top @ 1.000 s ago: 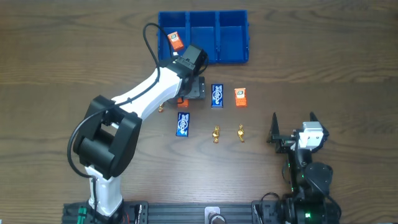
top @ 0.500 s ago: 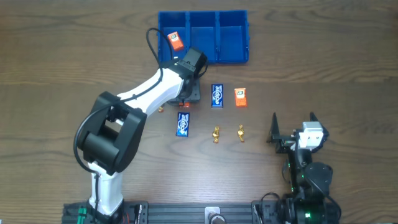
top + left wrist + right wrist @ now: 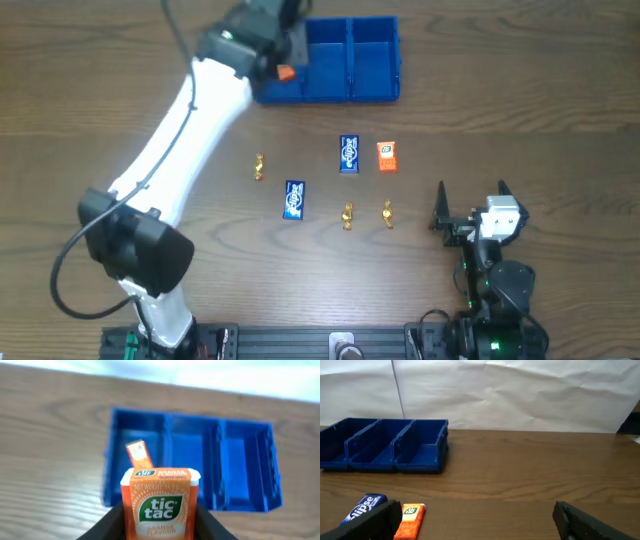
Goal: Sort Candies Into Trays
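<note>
My left gripper (image 3: 160, 527) is shut on an orange candy box (image 3: 160, 502) and holds it in the air just in front of the blue three-compartment tray (image 3: 245, 477). Another orange box (image 3: 139, 454) leans in the tray's left compartment. In the top view the left gripper (image 3: 280, 58) hangs over the tray's (image 3: 372, 60) left end. On the table lie two blue candy bars (image 3: 348, 153) (image 3: 294, 199), an orange box (image 3: 387, 156) and three gold candies (image 3: 259, 166) (image 3: 347, 214) (image 3: 387, 213). My right gripper (image 3: 470, 207) rests open to their right.
The right wrist view looks across the table to the blue tray (image 3: 385, 442), with a blue bar (image 3: 362, 507) and an orange box (image 3: 412, 512) close by. A white sheet hangs behind the table. Bare wood lies to the left and right of the candies.
The left arm has lifted an orange box off the table near the candies and carried it up and back, over the tray's left end. The right arm has kept still.
</note>
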You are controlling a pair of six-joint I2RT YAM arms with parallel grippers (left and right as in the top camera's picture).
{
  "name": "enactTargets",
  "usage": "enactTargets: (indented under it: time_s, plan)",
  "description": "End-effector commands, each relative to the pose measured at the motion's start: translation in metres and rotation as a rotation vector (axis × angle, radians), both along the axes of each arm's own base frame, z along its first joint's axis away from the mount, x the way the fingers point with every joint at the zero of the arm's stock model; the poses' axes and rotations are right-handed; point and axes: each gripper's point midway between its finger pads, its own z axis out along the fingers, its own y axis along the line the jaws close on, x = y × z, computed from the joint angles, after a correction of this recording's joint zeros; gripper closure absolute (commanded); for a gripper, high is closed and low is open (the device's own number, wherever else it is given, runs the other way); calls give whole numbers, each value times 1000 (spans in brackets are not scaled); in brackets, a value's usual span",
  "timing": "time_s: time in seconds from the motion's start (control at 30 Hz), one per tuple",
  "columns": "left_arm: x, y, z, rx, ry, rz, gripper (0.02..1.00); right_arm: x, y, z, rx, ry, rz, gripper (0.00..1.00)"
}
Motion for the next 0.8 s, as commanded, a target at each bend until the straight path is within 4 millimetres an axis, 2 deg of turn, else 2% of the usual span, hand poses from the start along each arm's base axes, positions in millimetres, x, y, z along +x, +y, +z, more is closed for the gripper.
enactTargets:
  time_s: [0.03, 0.23, 0.33, 0.4, 0.43, 0.53, 0.6, 0.63, 0.7, 0.73, 0.8]
  plan:
    - [49, 21, -40, 77, 108, 26, 660, 0, 0, -1, -10, 2, 4, 3]
    - [66, 13, -100, 64, 223, -16, 654, 0, 0, -1, -10, 2, 3, 3]
    - [66, 12, -110, 68, 241, -17, 652, 0, 0, -1, -10, 2, 3, 3]
    - [66, 12, -110, 68, 241, -18, 610, 0, 0, -1, -10, 2, 3, 3]
    - [67, 12, -109, 67, 238, -17, 555, 0, 0, -1, -10, 2, 3, 3]
    - [70, 12, -107, 65, 222, -13, 141, 0, 0, -1, -10, 2, 3, 3]
    - [74, 12, -101, 50, 204, -7, 99, 0, 0, -1, -10, 2, 4, 3]
    - [72, 7, -90, 35, 191, -2, 99, 0, 0, -1, -10, 2, 3, 3]
    - [57, -19, -69, 12, 172, -27, 102, 0, 0, -1, -10, 2, 3, 3]
    - [41, -41, -61, 5, 176, -46, 104, 0, 0, -1, -10, 2, 3, 3]
    - [2, -92, -61, -8, 215, -80, 110, 0, 0, -1, -10, 2, 3, 3]
